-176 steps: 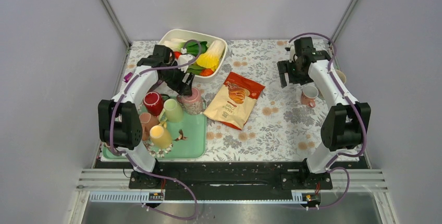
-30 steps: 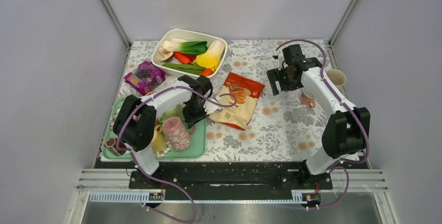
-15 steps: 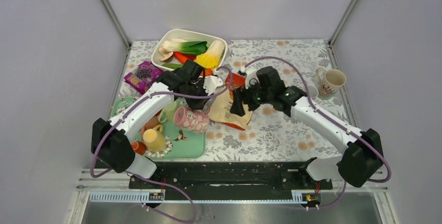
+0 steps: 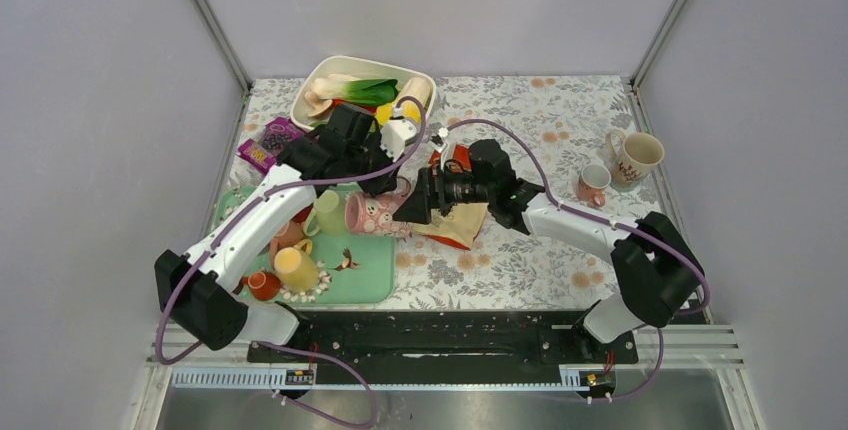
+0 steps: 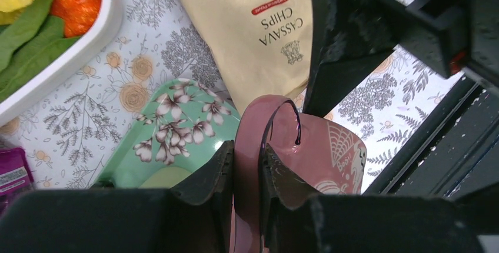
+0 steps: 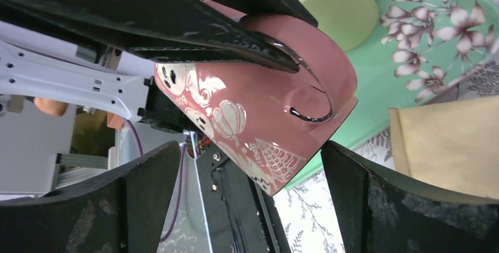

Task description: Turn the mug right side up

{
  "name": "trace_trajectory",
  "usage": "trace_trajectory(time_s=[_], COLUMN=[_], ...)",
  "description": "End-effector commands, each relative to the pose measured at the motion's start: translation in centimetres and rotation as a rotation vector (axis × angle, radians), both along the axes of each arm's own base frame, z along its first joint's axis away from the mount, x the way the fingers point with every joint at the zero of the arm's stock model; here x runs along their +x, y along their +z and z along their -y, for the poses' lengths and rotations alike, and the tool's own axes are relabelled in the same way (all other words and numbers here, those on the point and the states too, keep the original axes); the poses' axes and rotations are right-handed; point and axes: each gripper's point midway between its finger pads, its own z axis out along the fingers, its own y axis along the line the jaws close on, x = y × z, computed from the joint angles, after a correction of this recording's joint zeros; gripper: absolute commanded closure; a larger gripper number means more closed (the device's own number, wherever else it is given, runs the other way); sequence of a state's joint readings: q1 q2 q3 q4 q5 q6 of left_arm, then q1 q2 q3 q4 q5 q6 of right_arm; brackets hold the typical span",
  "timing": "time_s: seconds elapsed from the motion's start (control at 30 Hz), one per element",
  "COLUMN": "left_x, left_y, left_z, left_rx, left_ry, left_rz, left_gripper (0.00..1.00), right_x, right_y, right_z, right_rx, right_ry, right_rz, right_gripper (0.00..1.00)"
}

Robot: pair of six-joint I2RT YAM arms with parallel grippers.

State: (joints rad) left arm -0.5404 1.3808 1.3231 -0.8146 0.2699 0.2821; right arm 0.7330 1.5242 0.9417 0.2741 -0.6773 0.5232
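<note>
Left end effector [image 5: 246,162] is pressed together on a thin pink band of the mug [image 4: 374,215]. It looks like the handle to me, so the mug hangs sideways, neither upright nor upside down. It sits over the 3 o'clock edge of the green tray [image 4: 372,278], just at 9 o'clock of the chips bag [image 4: 462,228]. Right end effector [image 6: 250,147] is spread as wide as it goes, one finger on each side of the mug's body. Can't tell if either finger actually touches it.

Compared with half a second back: the right arm was over the bag with a gap to the mug, and now it has slid toward 9 o'clock and straddles it. The mug has also shifted a bit toward 12 o'clock. About six seconds back that right arm was way off at 3 o'clock by the small pink cup [image 4: 592,185], and the mug stood near the tray's 1 o'clock corner under the left arm.

Hard to see: the right arm covers most of the bag, only its red far end and cream near part poke out. The left arm lies across the front of the white veg tub [image 4: 350,58] and part of the purple packet [image 4: 262,146]. Which way the mug's mouth faces I can't make out. From above I also can't tell whether it's clear of the tray or resting on it. The left wrist view has its lower part blocked by its own fingers [image 5: 203,188].
</note>
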Motion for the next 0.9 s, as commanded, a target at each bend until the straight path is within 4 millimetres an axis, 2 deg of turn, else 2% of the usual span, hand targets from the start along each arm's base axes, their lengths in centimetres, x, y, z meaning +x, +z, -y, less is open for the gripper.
trace_trajectory(time_s=[0.0, 0.1, 0.13, 0.23, 0.27, 0.33, 0.4, 0.47, 0.5, 0.57, 0.6, 0.7, 0.73, 0.8, 0.87], left_x=[1.5, 1.8, 2.0, 2.3, 2.3, 2.2, 2.0, 1.8, 1.7, 1.5, 1.4, 1.4, 1.5, 1.6, 1.0], left_y=[7.3, 8.2, 8.4, 8.9, 9.0, 9.2, 9.4, 9.6, 9.7, 9.9, 10.1, 10.5, 10.8, 11.6, 12.2], left_z=[1.4, 1.3, 1.3, 1.2, 1.3, 1.5, 1.7, 1.6, 1.5, 1.2, 1.0, -0.2, -0.7, -1.7, -2.4], left_rx=[-0.170, -0.185, -0.190, -0.202, -0.210, -0.234, -0.250, -0.256, -0.260, -0.264, -0.264, -0.243, -0.231, -0.202, -0.175], left_ry=[0.022, 0.039, 0.048, 0.066, 0.065, 0.066, 0.059, 0.053, 0.049, 0.045, 0.049, 0.077, 0.092, 0.108, 0.083], left_rz=[0.188, 0.224, 0.236, 0.262, 0.264, 0.266, 0.267, 0.275, 0.281, 0.297, 0.307, 0.346, 0.367, 0.418, 0.457], left_gripper=[1.00, 1.00, 1.00, 1.00, 1.00, 1.00, 1.00, 1.00, 1.00, 1.00, 0.90, 0.45, 0.29, 0.05, 0.01], right_x=[-0.1, -1.1, -1.3, -2.3, -2.6, -3.2, -3.8, -3.9, -3.7, -3.1, -2.6, -0.9, 0.0, 1.8, 4.4], right_y=[1.9, 2.3, 3.0, 4.9, 5.7, 7.6, 9.1, 9.8, 9.7, 8.8, 8.3, 7.1, 6.6, 4.7, 3.7], right_z=[-1.3, -1.8, -1.9, -2.2, -2.2, -2.1, -1.8, -1.5, -1.4, -1.2, -1.0, 0.3, 0.9, 3.0, 6.0], right_rx=[0.098, 0.148, 0.185, 0.270, 0.301, 0.369, 0.423, 0.443, 0.434, 0.381, 0.347, 0.243, 0.193, 0.039, -0.105], right_ry=[0.035, 0.092, 0.106, 0.151, 0.169, 0.199, 0.221, 0.218, 0.201, 0.152, 0.121, 0.028, -0.016, -0.108, -0.213], right_rz=[-0.021, -0.076, -0.075, -0.104, -0.102, -0.087, -0.076, -0.048, -0.035, -0.005, 0.012, 0.064, 0.083, 0.095, 0.167], right_gripper=[0.01, 0.02, 0.04, 0.14, 0.22, 0.46, 0.66, 0.94, 1.00, 1.00, 1.00, 1.00, 1.00, 1.00, 1.00])
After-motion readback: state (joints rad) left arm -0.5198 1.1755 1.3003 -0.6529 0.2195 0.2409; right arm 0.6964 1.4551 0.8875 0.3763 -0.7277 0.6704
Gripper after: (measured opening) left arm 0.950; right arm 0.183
